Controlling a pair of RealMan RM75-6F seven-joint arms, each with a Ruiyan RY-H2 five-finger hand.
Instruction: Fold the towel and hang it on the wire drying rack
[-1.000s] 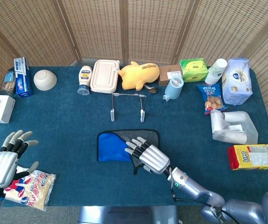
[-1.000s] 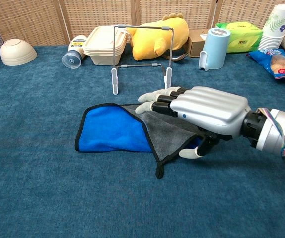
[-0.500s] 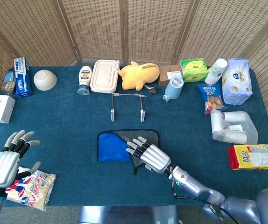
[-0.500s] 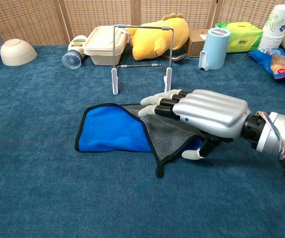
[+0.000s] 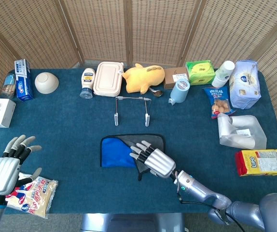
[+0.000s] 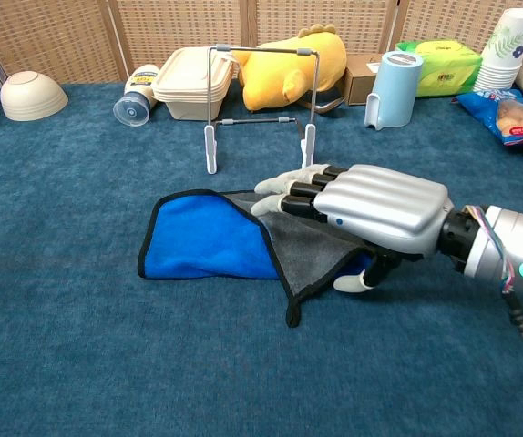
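The right hand (image 6: 371, 211) is resting open on the towel (image 6: 209, 238), barely edging toward 9 o'clock. The left hand (image 5: 8, 164) is staying spread.

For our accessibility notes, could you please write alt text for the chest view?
The robot's right hand lies on a partly folded blue-and-grey towel on a teal table, fingers over the grey flap, thumb beside its edge. Behind stands the empty wire drying rack, with a yellow plush toy and containers beyond.
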